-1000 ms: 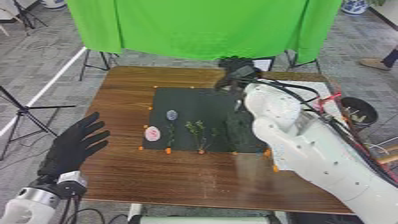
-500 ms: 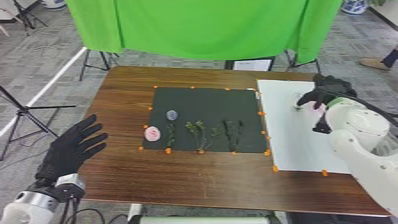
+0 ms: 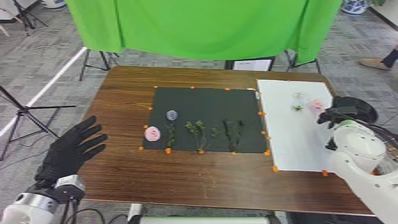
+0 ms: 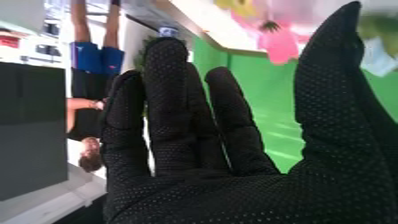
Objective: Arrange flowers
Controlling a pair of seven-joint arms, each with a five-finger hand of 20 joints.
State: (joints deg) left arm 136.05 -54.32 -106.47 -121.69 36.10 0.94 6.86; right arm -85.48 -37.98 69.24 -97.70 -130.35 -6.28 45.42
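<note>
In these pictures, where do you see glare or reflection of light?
Head view: a soft shine on the brown table near its front edge, the white sheet bright, the black mat dark; right wrist view: pale streaks on the green cloth.

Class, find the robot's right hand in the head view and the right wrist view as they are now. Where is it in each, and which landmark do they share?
Head view: the right hand is toward the picture's right side, by the right edge of the white sheet.
Right wrist view: the right hand is close up in the foreground, fingers extended.
Shared landmark: the green cloth.
</note>
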